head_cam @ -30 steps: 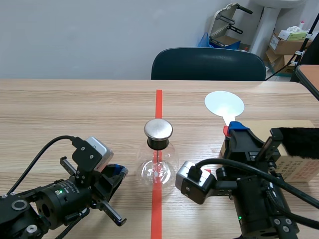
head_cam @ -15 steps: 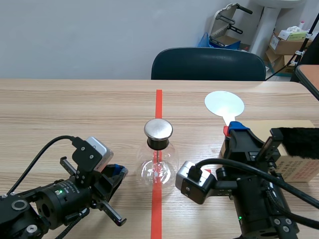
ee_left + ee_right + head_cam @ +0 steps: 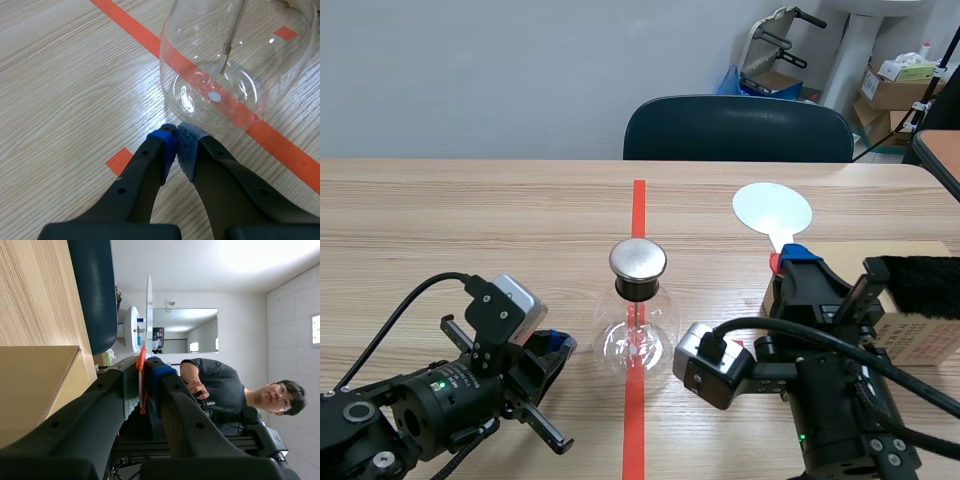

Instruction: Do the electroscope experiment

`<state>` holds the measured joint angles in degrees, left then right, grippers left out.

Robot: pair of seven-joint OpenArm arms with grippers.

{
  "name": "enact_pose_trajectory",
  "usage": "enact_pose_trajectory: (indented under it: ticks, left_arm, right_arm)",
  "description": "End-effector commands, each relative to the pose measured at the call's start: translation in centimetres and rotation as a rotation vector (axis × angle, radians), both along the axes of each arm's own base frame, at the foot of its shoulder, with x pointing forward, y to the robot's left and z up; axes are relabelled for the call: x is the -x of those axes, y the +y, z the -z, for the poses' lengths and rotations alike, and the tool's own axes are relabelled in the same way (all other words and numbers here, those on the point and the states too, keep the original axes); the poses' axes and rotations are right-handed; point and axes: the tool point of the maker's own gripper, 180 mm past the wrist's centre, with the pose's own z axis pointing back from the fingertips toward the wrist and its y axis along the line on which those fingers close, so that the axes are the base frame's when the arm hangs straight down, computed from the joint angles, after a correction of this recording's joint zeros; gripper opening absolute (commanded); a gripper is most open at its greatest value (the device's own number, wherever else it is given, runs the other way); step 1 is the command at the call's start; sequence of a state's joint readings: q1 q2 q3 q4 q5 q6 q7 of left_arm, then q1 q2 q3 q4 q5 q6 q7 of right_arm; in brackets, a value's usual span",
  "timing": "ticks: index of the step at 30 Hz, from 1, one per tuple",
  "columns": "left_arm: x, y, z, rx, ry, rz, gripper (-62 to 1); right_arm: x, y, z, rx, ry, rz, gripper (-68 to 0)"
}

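Left gripper: low on table, 2 fingers pressed together with nothing between them, tips just beside flask base.
Flask: clear round glass, upright at table middle, between the 2 arms; thin rod hangs inside.
Cap: metal disc on a black neck, on top of flask.
Tape: 1 orange-red line running away from the robot, passing under flask.
Right gripper: right of flask, turned on its side, fingers clamped on paddle's orange-red handle.
Paddle: white round disc sticking out past the fingertips toward table's far side, right of cap and apart from it.
Box: cardboard, just beside right gripper on its right.
Fur: black, lying on top of box.
Chair: dark, behind table's far edge.
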<state>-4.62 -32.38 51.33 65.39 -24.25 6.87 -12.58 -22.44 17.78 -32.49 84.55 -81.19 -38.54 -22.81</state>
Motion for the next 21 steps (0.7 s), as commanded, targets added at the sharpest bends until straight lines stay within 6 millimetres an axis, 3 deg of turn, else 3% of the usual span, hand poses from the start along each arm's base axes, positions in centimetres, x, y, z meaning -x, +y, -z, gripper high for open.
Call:
enact_pose_trajectory:
  ticks: [1,21]
  left_arm:
    - [-0.26,-0.67,-0.91,0.027,-0.025,0.008,-56.9]
    - [-0.28,-0.67,-0.92,0.028,-0.025,0.008,-56.9]
  right_arm:
    - [-0.41,-0.19,-0.93,-0.004,-0.032,0.007,-66.5]
    - [-0.45,-0.18,-0.57,0.007,-0.013,0.008,-66.5]
